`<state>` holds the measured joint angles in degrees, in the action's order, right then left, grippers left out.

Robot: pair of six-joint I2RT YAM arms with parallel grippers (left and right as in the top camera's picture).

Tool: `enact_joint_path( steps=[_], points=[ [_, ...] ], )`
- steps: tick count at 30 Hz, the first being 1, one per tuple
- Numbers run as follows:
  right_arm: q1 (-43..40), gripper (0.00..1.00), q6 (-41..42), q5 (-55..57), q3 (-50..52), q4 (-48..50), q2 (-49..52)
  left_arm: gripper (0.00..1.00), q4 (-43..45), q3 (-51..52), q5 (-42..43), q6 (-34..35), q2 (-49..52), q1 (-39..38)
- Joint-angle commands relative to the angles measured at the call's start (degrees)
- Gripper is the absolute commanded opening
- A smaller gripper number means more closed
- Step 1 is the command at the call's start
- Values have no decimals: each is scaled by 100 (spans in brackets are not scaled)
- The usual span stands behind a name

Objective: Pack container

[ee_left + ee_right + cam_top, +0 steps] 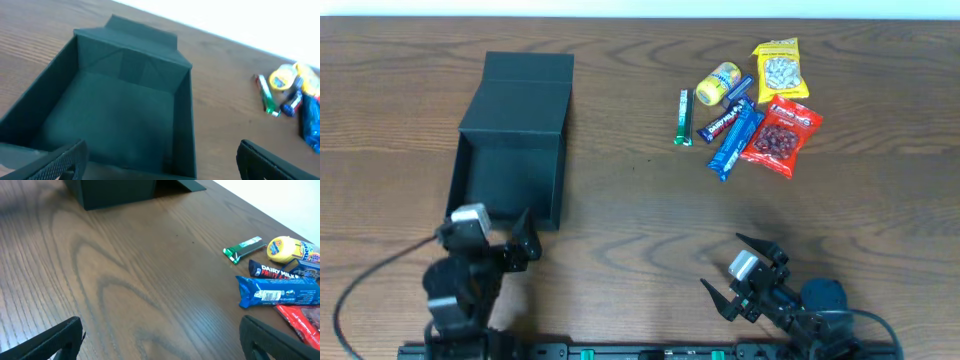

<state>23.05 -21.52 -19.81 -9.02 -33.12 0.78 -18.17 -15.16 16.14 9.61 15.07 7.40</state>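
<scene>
The container is a dark teal-black box, open, with its flap lid laid back toward the far edge; its inside looks empty. It sits at the left of the table. My left gripper is open and empty at the box's near edge. My right gripper is open and empty over bare wood at the front right. Snack packets lie at the far right: a green stick, a yellow round pack, a blue bar, a red bag and a yellow nut bag.
A dark Dairy Milk bar lies between the yellow pack and the blue bar. The box's corner shows at the top of the right wrist view. A cable runs off the left arm.
</scene>
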Motion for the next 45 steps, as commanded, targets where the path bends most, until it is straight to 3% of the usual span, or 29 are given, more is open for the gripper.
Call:
enact_joint_path(
  steps=[1, 6, 14, 19, 28, 30, 35, 38, 40, 42, 43, 45],
  points=[
    [-37, 99, 70, -9, 17, -4, -46, 96, 63, -734, -59, -570, 949, -127],
    [-37, 99, 70, -9, 17, -4, -46, 96, 55, -1799, -323, -592, 2385, -466],
    [-37, 99, 70, -9, 17, -4, -46, 96, -509, -3228, -940, -1484, 4813, -1434],
    [-37, 99, 70, -9, 17, -4, -46, 95, -476, -3637, -1025, -1333, 6100, -1729],
    [-37, 99, 70, -9, 17, -4, -46, 95, -94, -3648, -1016, -614, 6909, -1641],
    [-37, 99, 70, -9, 17, -4, -46, 100, -109, -3648, -1012, -610, 7051, -1644],
    [-37, 99, 70, -9, 17, -4, -46, 79, -146, -3648, -992, -205, 7401, -1644],
    [-37, 99, 70, -9, 17, -4, -46, 53, -125, -3648, -684, -166, 7528, -1644],
    [-37, 99, 70, -9, 17, -4, -46, 28, -122, -3648, -503, -162, 7556, -1644],
    [-37, 99, 70, -9, 17, -4, -46, 18, -125, -3648, -387, -160, 7556, -1644],
    [-37, 99, 70, -9, 17, -4, -46, 6, -125, -3648, -326, -138, 7556, -1646],
    [-37, 99, 70, -9, 17, -4, -46, 6, -122, -3648, -240, 15, 7556, -1648]
  ],
)
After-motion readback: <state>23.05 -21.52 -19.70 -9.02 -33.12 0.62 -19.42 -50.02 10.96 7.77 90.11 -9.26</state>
